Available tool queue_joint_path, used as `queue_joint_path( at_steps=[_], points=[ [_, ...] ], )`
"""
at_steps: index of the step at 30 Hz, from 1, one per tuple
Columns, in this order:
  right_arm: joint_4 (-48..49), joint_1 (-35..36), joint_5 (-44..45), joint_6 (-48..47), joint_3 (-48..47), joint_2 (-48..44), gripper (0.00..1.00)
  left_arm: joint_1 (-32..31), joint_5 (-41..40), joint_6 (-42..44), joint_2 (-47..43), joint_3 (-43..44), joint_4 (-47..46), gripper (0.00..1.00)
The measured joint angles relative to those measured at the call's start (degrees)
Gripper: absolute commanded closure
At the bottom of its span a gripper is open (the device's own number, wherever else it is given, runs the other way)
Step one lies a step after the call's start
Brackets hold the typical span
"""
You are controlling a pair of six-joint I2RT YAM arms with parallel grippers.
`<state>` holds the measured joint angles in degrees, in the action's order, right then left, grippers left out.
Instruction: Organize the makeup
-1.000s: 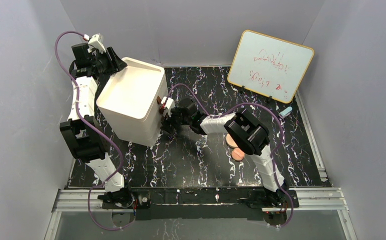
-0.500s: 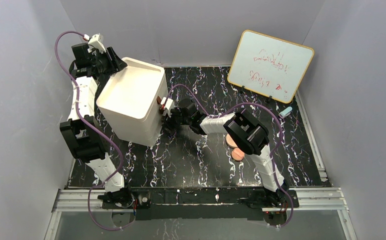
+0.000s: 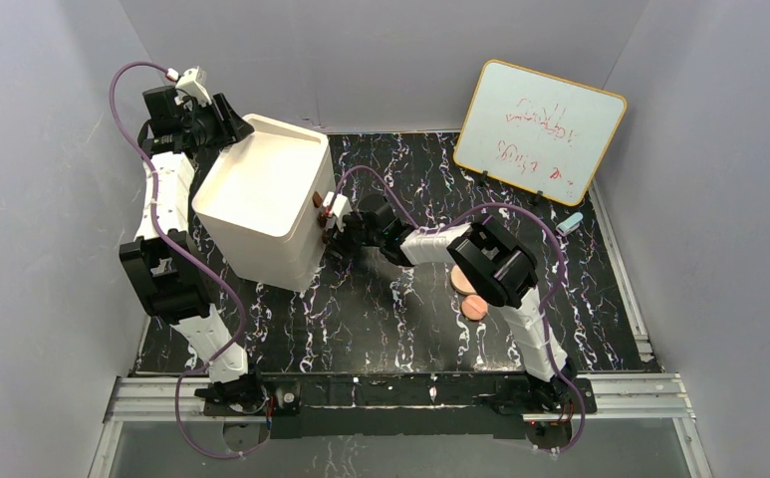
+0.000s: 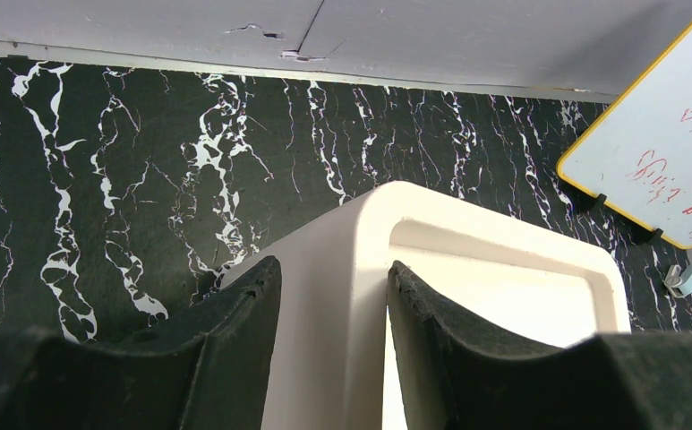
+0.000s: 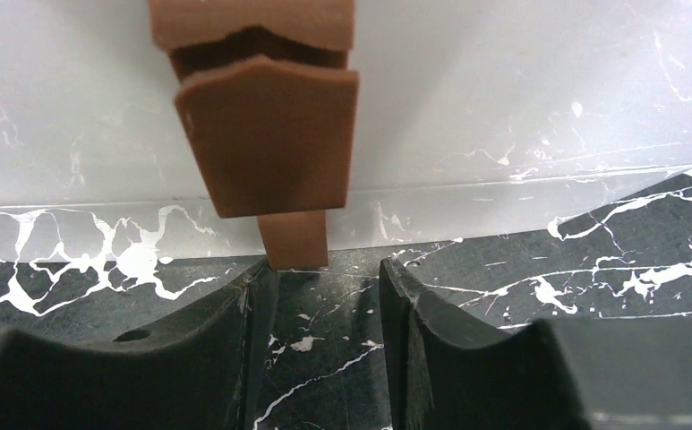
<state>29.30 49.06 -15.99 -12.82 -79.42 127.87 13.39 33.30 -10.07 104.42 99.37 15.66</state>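
Hardly begun, I'd say: the copper-pink discs (image 3: 473, 307) lie on the bench (image 3: 381, 319) at centre-right of the overhead view, partly under the right arm (image 3: 490, 264), while the left fingers (image 4: 208, 358) pinch the rim of the white box (image 3: 261, 214) and the right fingers (image 5: 190, 358) gape just under its brown knob (image 5: 266, 134).

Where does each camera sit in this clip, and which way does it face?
Top external: above and behind the bases, looking down on the marbled table; both arms show.
Left wrist: on the left gripper, facing the whiteboard; its fingers straddle a wall of the white box.
Right wrist: on the right gripper, facing the box's side and brown knob; fingers below.
Shared: all show the box.
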Motion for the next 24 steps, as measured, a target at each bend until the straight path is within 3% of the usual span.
queue_joint_path(
  at_steps=[15,24],
  points=[
    [-0.9,-0.7,-2.2,-0.5,-0.7,-0.2,0.37,0.0,0.1,0.0,0.0,0.0,0.0,0.55],
    [-1.2,-1.3,-4.0,0.1,-2.4,-0.8,0.44,0.0,0.2,0.0,0.0,0.0,0.0,0.55]
  ],
)
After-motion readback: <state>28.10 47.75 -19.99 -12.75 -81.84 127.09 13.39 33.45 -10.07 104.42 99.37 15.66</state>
